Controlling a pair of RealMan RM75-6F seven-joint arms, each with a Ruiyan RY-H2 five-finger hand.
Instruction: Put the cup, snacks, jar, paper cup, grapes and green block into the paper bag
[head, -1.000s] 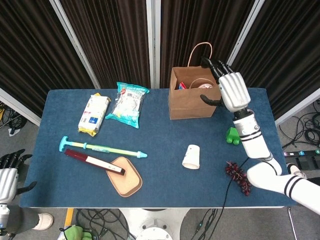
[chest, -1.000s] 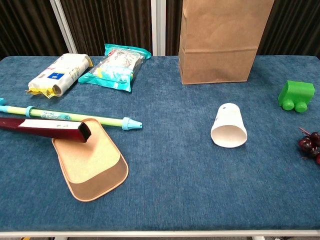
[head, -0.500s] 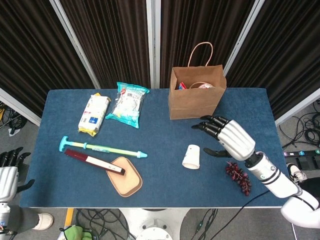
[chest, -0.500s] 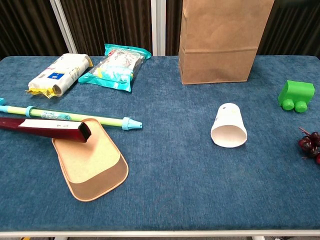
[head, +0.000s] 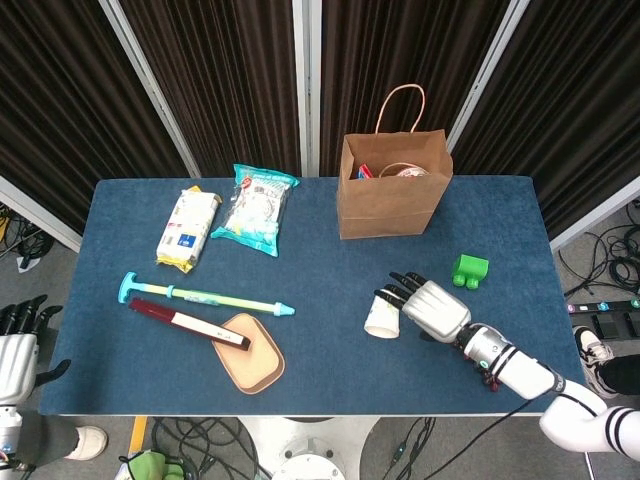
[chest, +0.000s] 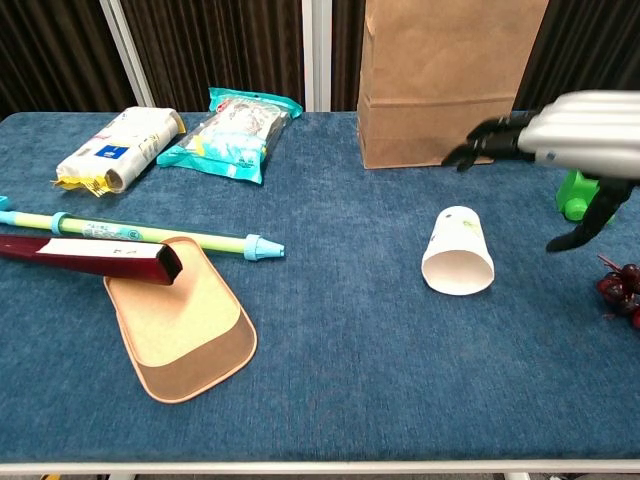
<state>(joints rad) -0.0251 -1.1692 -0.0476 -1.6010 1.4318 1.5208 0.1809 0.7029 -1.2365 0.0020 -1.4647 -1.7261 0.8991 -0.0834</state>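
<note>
The white paper cup (head: 381, 313) (chest: 458, 252) lies on its side on the blue table, mouth toward the front. My right hand (head: 430, 305) (chest: 560, 150) hovers just right of it and a little above, fingers spread, holding nothing. The green block (head: 468, 270) (chest: 575, 196) stands behind the hand, partly hidden in the chest view. Dark grapes (chest: 620, 288) lie at the right edge; in the head view my forearm covers them. The brown paper bag (head: 392, 185) (chest: 440, 80) stands upright at the back with things inside. Two snack packs (head: 188, 230) (head: 256, 208) lie back left. My left hand (head: 15, 350) hangs open off the table's front-left corner.
A long green and blue stick (head: 200, 296), a dark red box (head: 185, 322) and a tan pad (head: 252, 352) lie at the front left. The table's front edge runs close below my right forearm.
My right hand has come down from the bag's mouth toward the front of the table and now sits beside the paper cup. The green block shows again in the head view.
</note>
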